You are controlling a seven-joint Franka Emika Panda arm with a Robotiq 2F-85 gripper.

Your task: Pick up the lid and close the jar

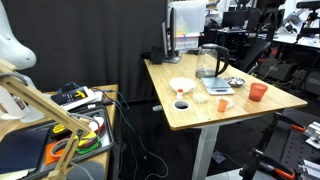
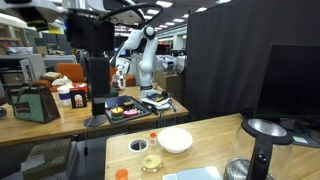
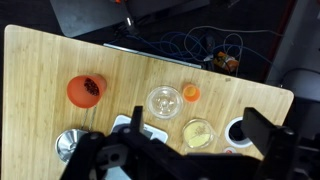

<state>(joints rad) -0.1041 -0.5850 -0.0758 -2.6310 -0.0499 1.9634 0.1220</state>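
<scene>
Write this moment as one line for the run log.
end effector: open, empty, above table | lid: on table | jar: uncovered | phase: before pick

The arm [image 2: 140, 55] has smooth, rounded white shells with darker bands at the joints in an exterior view, and the gripper [image 3: 190, 135] shows in the wrist view as black, blocky, blurred fingers.

Lid [image 3: 190, 93] near jar [image 3: 198, 132], on table [image 3: 40, 60]
</scene>
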